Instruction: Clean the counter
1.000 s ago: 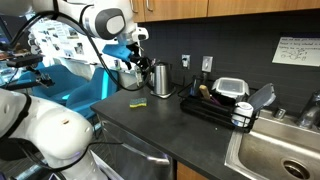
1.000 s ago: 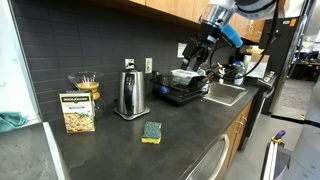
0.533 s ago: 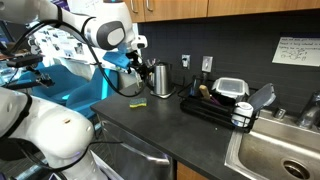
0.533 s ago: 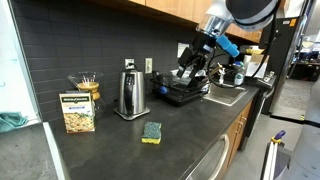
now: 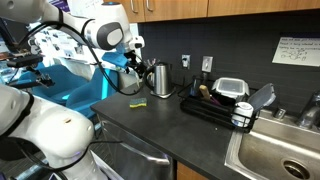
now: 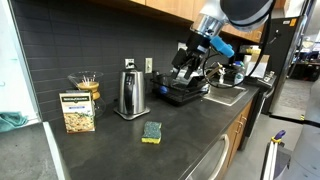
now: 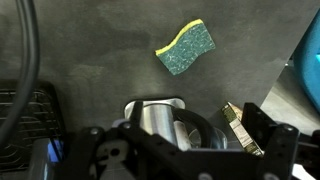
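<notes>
The dark matte worktop (image 6: 110, 150) runs across only part of the scene in both exterior views, with its straight front edge towards the camera. At the far left of an exterior view a bit of teal cloth (image 6: 9, 121) shows at the frame edge. Next comes a printed cardboard box (image 6: 77, 113), upright near the dark tiled wall, with a small jar of sticks (image 6: 86, 85) just behind it. Further along stands a steel kettle (image 6: 129, 94), upright and apart from the box. In front of it, closer to the front edge and touching nothing, lies a green sponge with a yellow underside (image 6: 151, 131). The wrist view shows the sponge flat on bare worktop beyond the kettle's top. To the right, a black wire dish rack (image 6: 180, 94) sits on the worktop beside the sink (image 6: 226, 95). The tool (image 6: 185, 68) hangs in the air, raised off the worktop and in contact with nothing; in this view its outline falls over the rack. Its fingers are dark against a dark background, but they are spread wide, and nothing is seen held in them.
</notes>
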Robot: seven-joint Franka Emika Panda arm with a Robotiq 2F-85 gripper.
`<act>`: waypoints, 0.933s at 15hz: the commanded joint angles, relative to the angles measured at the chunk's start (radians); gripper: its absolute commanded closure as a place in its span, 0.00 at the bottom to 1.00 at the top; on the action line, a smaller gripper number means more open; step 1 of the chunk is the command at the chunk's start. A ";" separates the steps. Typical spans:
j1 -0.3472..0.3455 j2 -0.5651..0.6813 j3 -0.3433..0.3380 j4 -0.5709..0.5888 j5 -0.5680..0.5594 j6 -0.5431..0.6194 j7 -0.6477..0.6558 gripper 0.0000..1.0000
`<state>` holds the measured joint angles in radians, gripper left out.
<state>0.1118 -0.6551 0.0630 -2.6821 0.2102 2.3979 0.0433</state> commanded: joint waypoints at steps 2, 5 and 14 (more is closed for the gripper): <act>0.004 0.048 0.014 0.076 -0.003 -0.076 0.049 0.00; 0.003 0.025 0.007 0.051 -0.003 -0.066 0.028 0.00; 0.003 0.024 0.007 0.047 -0.003 -0.065 0.028 0.00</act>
<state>0.1120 -0.6307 0.0726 -2.6364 0.2101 2.3343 0.0697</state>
